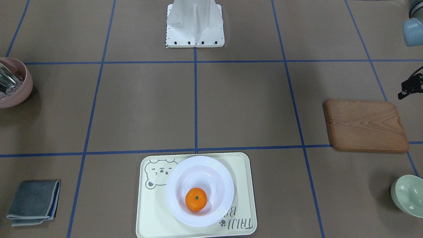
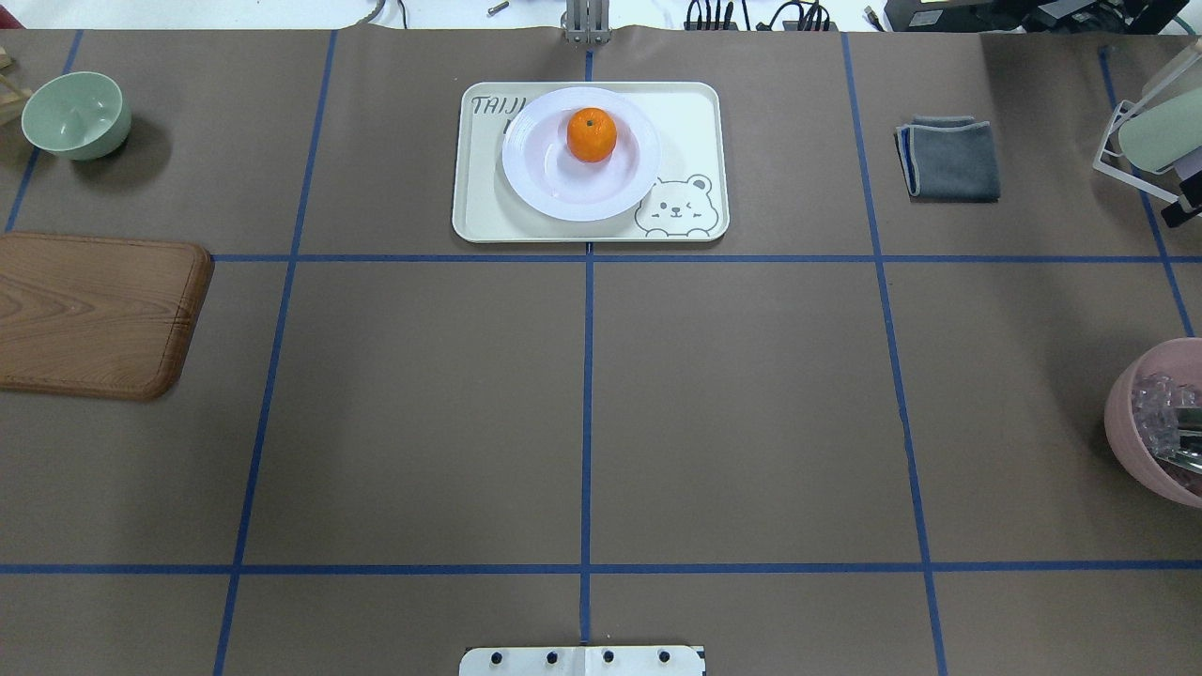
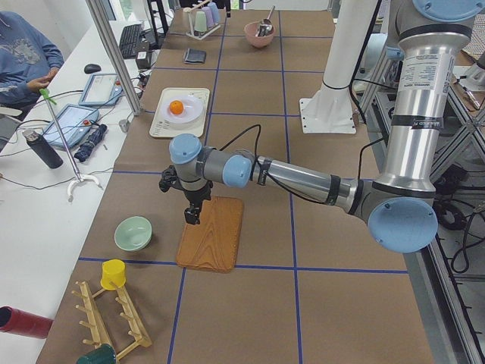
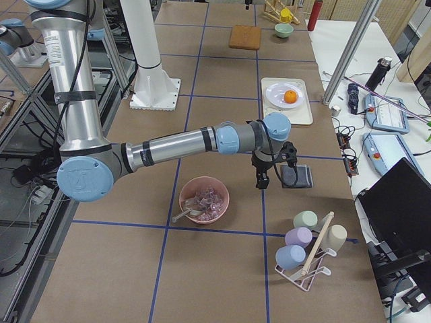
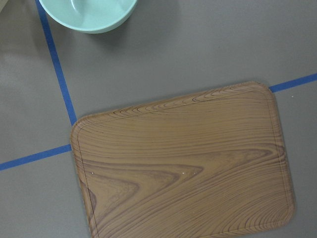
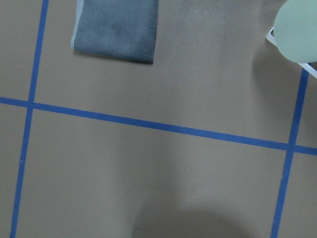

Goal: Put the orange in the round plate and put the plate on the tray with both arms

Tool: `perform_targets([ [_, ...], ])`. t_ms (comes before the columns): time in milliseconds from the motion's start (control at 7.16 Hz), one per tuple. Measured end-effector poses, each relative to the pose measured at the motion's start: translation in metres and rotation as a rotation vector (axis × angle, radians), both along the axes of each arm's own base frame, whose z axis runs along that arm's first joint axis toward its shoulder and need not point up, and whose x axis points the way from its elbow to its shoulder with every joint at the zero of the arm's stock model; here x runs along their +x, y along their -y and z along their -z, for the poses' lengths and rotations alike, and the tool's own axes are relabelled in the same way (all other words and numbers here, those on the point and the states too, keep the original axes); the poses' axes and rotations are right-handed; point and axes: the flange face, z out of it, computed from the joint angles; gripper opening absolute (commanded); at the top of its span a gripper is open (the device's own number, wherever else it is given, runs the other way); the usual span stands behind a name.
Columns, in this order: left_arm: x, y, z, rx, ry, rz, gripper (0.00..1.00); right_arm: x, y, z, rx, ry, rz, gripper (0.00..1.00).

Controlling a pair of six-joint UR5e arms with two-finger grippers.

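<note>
While the left fingers (image 3: 192, 215) and right fingers (image 4: 260, 180) hang empty, their spread is wide.

The left arm (image 3: 295, 178) stretches out level, the left gripper (image 3: 194, 214) pointing straight down. The right arm (image 4: 175, 145) does likewise, the right gripper (image 4: 260, 180) pointing down. Jaw spacing wide.

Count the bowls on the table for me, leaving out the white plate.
2. The pale-green bowl sits on the robot's left, on the far side of the wooden board. The pink bowl sits on the robot's right, with clear pieces inside. None looks hidden.
</note>
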Motion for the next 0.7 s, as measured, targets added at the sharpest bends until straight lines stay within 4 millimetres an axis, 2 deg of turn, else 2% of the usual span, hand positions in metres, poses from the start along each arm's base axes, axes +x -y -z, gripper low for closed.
perform_targets([
  [279, -0.002, -0.001, 0.000, -0.001, 0.002, 0.005, 0.98, 0.002, -0.004, -0.008, -0.010, -0.015, -0.004, 1.00],
  [419, -0.004, -0.001, -0.002, -0.004, 0.004, 0.008, 0.98, 0.008, -0.010, -0.018, -0.026, -0.023, -0.011, 1.00],
  [698, -0.022, -0.004, -0.008, -0.026, -0.001, 0.042, 0.98, 0.028, -0.017, -0.025, -0.035, -0.025, -0.043, 1.00],
])
